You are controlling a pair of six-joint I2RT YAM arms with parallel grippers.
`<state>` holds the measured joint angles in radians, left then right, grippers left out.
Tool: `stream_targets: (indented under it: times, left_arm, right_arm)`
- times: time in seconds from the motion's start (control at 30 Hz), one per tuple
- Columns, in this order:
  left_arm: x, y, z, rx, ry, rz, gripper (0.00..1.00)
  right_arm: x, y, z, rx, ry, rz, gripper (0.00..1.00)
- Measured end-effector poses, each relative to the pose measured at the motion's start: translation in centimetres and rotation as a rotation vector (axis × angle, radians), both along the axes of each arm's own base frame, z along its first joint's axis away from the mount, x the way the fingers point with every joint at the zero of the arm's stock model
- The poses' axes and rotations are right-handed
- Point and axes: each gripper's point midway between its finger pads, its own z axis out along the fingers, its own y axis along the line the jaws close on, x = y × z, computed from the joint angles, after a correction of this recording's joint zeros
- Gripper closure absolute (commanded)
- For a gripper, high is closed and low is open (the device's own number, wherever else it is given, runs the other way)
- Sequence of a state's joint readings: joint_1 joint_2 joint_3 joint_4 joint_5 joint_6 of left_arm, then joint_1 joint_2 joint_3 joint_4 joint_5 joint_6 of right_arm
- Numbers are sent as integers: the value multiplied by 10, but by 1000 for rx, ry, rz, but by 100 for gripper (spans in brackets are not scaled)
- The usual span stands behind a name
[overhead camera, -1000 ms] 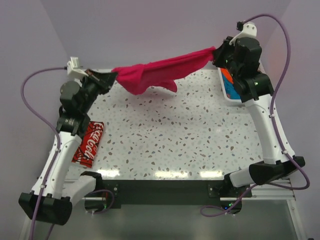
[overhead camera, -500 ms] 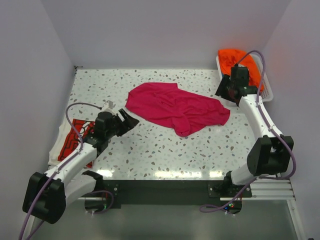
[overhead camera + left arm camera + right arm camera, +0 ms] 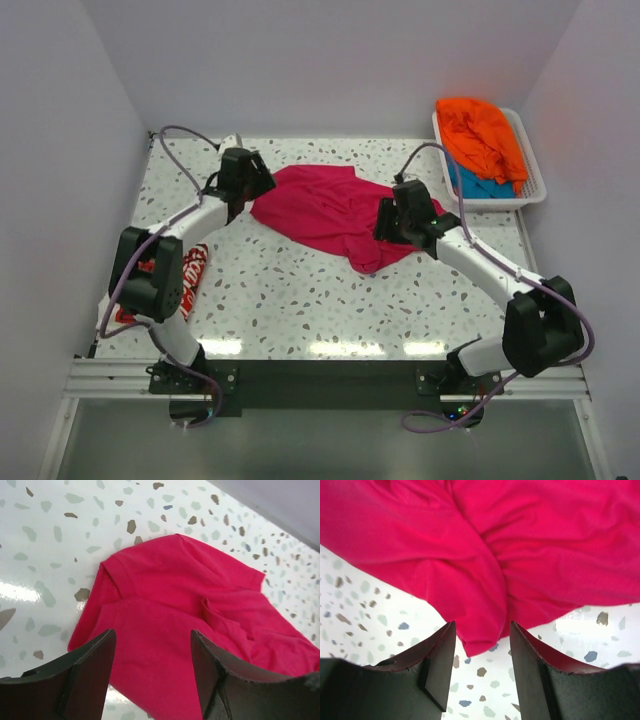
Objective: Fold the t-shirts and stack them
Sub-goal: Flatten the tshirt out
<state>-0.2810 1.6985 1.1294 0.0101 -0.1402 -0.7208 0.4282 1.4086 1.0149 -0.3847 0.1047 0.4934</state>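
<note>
A magenta-pink t-shirt (image 3: pixel 335 212) lies crumpled in the middle of the speckled table (image 3: pixel 300 300). My left gripper (image 3: pixel 260 192) hangs open over its left edge, and in the left wrist view the cloth (image 3: pixel 175 605) spreads beneath the left gripper (image 3: pixel 152 647). My right gripper (image 3: pixel 386 230) is open above the shirt's right front part. In the right wrist view a folded corner of the shirt (image 3: pixel 482 640) lies between the spread fingers of the right gripper (image 3: pixel 482 632), not pinched. A red t-shirt with white lettering (image 3: pixel 190 275) sits at the left edge, partly behind the left arm.
A white slatted basket (image 3: pixel 532 160) stands at the back right corner, holding an orange t-shirt (image 3: pixel 482 132) on top of a teal-blue one (image 3: pixel 488 188). Purple walls close in the table at the back and on both sides.
A second ago both grippers held the magenta shirt stretched in the air. They came down, let it go onto the table, and now hover open over its left and right parts.
</note>
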Motion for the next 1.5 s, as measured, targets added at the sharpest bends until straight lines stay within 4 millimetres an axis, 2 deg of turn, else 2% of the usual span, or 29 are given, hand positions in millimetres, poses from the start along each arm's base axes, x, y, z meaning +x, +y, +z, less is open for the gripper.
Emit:
stream_targets:
  times: [0.07,0.2,0.27,0.37,0.47,0.57,0.63,0.7,0.73,0.77,0.83,0.9,1.1,1.2,1.33,1.43,1.5]
  left_arm:
    - [16,2,-11,44,26,2,32]
    - [37,1,-42,135,110,-21,28]
    - [41,1,-55,166,148,-37,28]
    - [35,2,-76,208,206,-55,29]
    - [27,-1,-91,238,251,-76,33]
    - [22,-5,-100,251,276,-93,45]
    - [20,-7,-101,251,277,-100,54]
    - [20,-8,-101,250,277,-103,68]
    - [20,-8,-101,253,278,-105,73]
    - [20,-8,-101,254,277,-107,83]
    - [20,-8,-101,259,277,-111,91]
    - [20,-8,-101,261,277,-115,98]
    - [19,-7,-99,259,275,-114,100]
    - [14,1,-90,249,267,-95,100]
    - [0,22,-61,196,224,-23,100]
    - [-17,36,-33,134,168,37,100]
    - [-37,42,-19,75,120,73,100]
  right_arm:
    - [-11,6,-18,-15,38,16,48]
    - [-22,19,-40,-46,80,50,46]
    - [-23,25,-46,-57,86,63,46]
    - [-27,31,-56,-69,96,81,46]
    - [-29,31,-66,-86,111,83,49]
    - [-31,26,-76,-112,127,73,53]
    - [-33,23,-80,-127,133,67,62]
    - [-34,20,-83,-138,135,59,72]
    - [-35,19,-84,-140,137,56,80]
    - [-35,18,-84,-144,137,56,85]
    - [-34,17,-84,-149,134,50,96]
    - [-34,16,-84,-154,133,46,100]
    - [-34,10,-85,-178,135,36,100]
    - [-31,0,-84,-190,138,15,100]
    - [-22,-25,-72,-195,132,-41,100]
    - [-9,-45,-49,-184,91,-95,100]
    - [-2,-53,-32,-177,53,-119,100]
